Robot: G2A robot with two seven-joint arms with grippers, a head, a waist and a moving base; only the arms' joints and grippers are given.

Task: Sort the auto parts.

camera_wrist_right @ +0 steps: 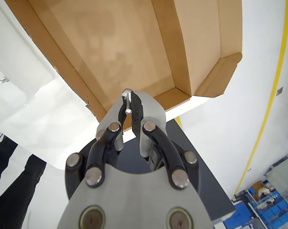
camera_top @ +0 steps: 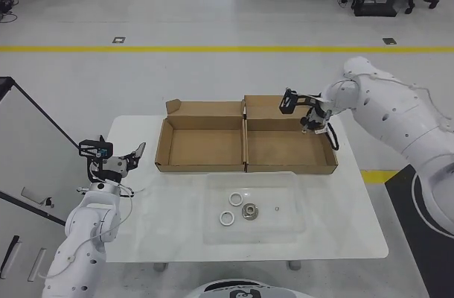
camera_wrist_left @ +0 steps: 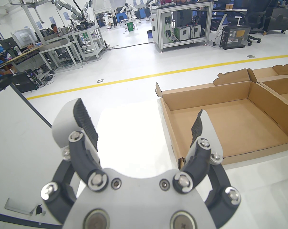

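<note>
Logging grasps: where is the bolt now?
In the right wrist view the bolt sits clamped between the right jaws; in the top view they hang over the right side of the right box.

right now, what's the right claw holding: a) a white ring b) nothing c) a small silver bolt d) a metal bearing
c: the right wrist view shows the right claw shut on a thin threaded bolt, held over the cardboard box.
</note>
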